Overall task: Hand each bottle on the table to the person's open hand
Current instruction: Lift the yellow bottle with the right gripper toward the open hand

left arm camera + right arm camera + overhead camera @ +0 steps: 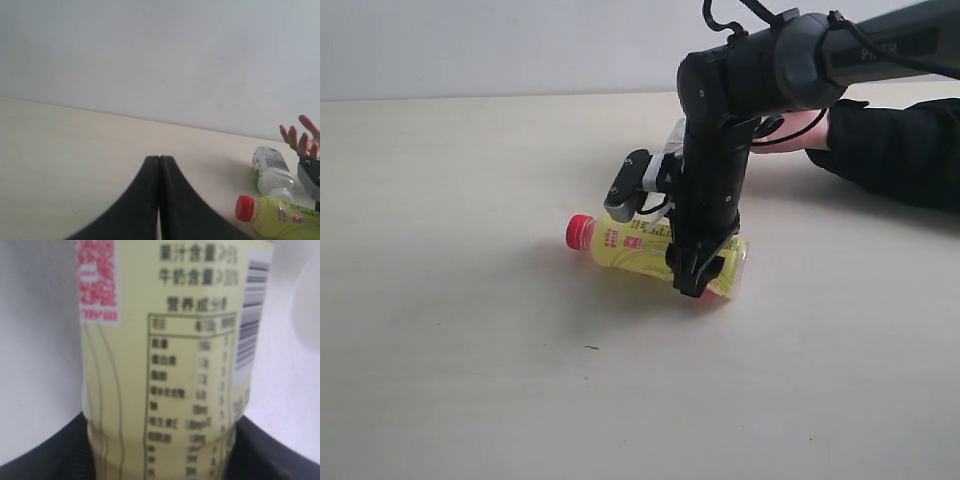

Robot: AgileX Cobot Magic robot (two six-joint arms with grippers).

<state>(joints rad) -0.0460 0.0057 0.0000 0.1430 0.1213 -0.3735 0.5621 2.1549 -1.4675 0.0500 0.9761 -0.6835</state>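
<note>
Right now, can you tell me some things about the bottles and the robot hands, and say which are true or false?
The yellow bottle lies on its side on the table. True.
Its cap is white. False: the cap is red.
The right gripper straddles the yellow bottle. True.
The left gripper is wide open. False: its fingers are pressed together.
Only one bottle is in sight. False: a white-and-green labelled bottle lies nearby too.

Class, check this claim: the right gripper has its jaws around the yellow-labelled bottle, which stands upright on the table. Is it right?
No. The yellow-labelled bottle lies on its side on the table, not upright, as the exterior view shows. The right gripper does have its jaws around it.
</note>
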